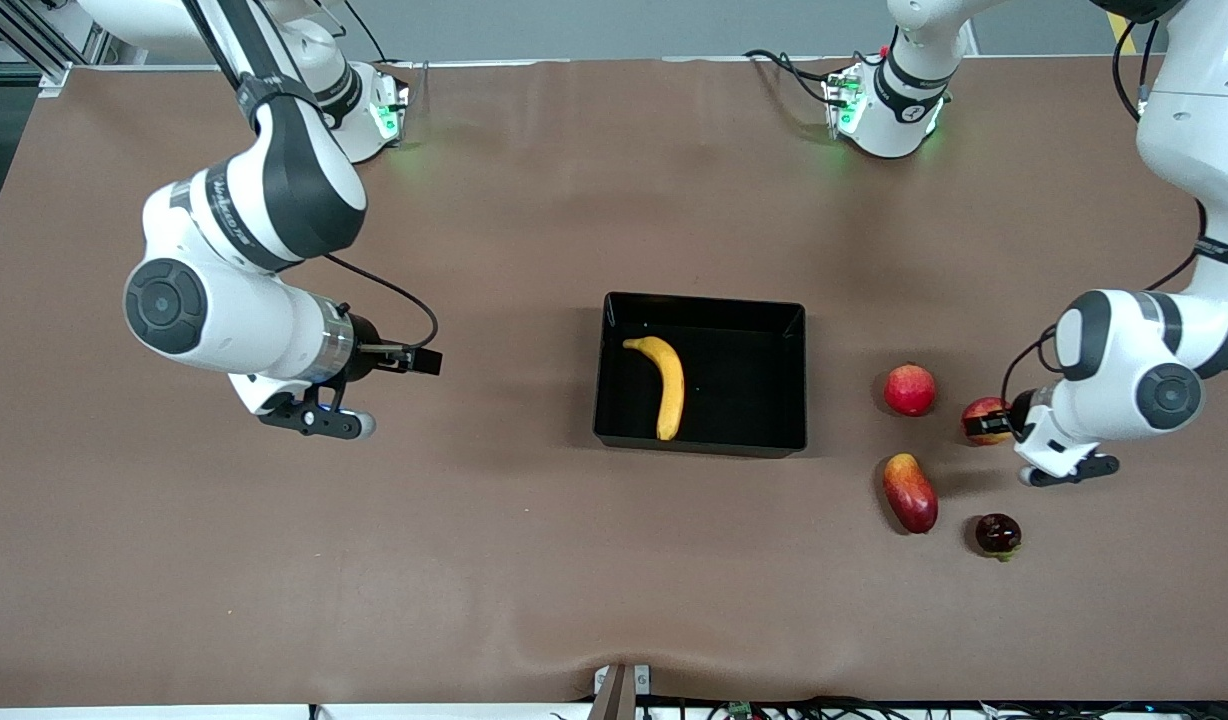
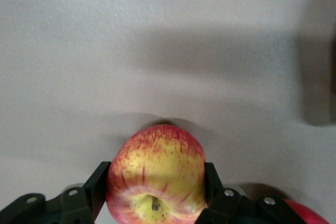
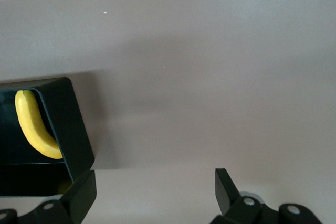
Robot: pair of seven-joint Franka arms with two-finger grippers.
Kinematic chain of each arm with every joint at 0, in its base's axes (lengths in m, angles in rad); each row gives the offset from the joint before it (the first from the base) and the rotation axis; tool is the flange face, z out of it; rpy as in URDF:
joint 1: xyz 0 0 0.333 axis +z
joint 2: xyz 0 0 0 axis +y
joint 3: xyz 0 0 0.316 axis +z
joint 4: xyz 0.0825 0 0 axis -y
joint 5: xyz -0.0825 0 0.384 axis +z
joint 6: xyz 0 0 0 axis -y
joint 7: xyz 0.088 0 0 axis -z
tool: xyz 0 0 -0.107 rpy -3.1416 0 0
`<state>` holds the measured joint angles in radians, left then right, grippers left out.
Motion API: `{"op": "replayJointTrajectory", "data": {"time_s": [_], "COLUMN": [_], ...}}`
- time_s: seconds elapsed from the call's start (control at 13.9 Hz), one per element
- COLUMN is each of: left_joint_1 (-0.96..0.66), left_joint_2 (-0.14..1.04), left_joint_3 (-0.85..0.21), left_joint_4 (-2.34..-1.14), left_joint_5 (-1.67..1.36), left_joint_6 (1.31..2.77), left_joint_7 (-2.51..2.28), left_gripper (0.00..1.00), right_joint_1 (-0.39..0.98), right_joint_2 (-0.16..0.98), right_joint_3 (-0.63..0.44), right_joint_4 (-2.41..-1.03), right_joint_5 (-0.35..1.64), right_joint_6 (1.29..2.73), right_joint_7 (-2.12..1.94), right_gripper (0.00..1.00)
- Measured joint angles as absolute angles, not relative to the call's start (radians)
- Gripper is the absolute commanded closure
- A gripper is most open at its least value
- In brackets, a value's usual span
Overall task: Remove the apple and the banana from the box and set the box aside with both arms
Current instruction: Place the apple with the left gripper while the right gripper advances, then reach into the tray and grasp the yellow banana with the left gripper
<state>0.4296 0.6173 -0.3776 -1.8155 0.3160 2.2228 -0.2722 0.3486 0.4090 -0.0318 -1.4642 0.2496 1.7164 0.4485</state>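
So far I have the apple (image 2: 156, 174) out of the box (image 1: 764, 330), pinched in my left gripper (image 2: 156, 182) near the other fruit; the banana (image 1: 664, 383) lies inside, my right gripper (image 3: 155, 192) spread beside it, waiting.

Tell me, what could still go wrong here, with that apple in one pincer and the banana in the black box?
1. The left pincer grips the apple low, close to the pinkish-red fruit; on release the apple might roll into it.
2. The banana lies close to the box wall at the right arm's end, so the open right pincer may have little room for a finger there.
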Motion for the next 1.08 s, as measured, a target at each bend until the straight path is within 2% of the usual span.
{"op": "replayJointTrajectory", "data": {"time_s": [0.07, 0.14, 0.22, 0.29, 0.65, 1.08], "left_joint_1": [0.430, 0.430, 0.430, 0.430, 0.431, 0.434], "left_joint_2": [0.607, 0.598, 0.591, 0.586, 0.566, 0.357], "left_joint_3": [-0.379, -0.380, -0.381, -0.384, -0.407, -0.583], "left_joint_4": [-1.833, -1.849, -1.861, -1.869, -1.887, -1.866], "left_joint_5": [0.317, 0.317, 0.317, 0.317, 0.317, 0.314], "left_joint_6": [2.230, 2.236, 2.239, 2.239, 2.234, 2.049], "left_joint_7": [-0.273, -0.273, -0.274, -0.274, -0.275, -0.336], "left_gripper": [0.70, 0.59, 0.41, 0.00, 0.00, 0.00], "right_joint_1": [0.350, 0.351, 0.352, 0.353, 0.354, 0.337], "right_joint_2": [0.414, 0.417, 0.420, 0.422, 0.438, 0.478], "right_joint_3": [-0.032, -0.032, -0.032, -0.032, -0.032, -0.046], "right_joint_4": [-1.464, -1.464, -1.464, -1.464, -1.464, -1.464], "right_joint_5": [0.250, 0.250, 0.250, 0.250, 0.250, 0.263], "right_joint_6": [1.720, 1.723, 1.725, 1.727, 1.778, 1.821], "right_joint_7": [0.448, 0.448, 0.448, 0.448, 0.447, 0.448], "right_gripper": [0.00, 0.00, 0.00, 0.00, 0.00, 0.00]}}
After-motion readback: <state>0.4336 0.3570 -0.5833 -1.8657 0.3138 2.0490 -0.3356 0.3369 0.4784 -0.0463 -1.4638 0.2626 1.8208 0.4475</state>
